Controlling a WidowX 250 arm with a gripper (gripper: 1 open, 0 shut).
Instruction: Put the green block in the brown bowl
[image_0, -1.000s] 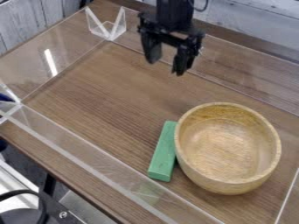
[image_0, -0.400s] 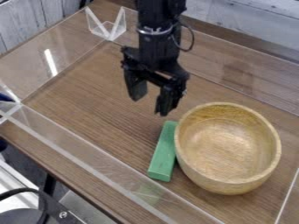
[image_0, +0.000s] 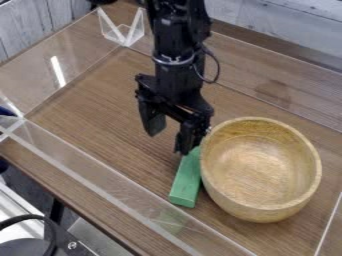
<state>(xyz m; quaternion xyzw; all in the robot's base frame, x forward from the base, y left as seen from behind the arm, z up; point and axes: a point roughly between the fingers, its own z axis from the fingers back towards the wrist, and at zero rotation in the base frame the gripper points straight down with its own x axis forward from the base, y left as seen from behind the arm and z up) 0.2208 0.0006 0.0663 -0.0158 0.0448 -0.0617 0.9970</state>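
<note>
Gripper (image_0: 173, 133) wide open, empty, over block's upper end.
I see green block (image_0: 187, 173) running lower-left, touching brown bowl (image_0: 262, 167).

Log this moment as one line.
pincer: open, over block's far end | green block: on table beside bowl | brown bowl: empty

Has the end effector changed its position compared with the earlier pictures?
Yes. The open end effector has moved away from the far clear wall toward the camera and down, and now hangs just above the far end of the green block, beside the brown bowl.
</note>
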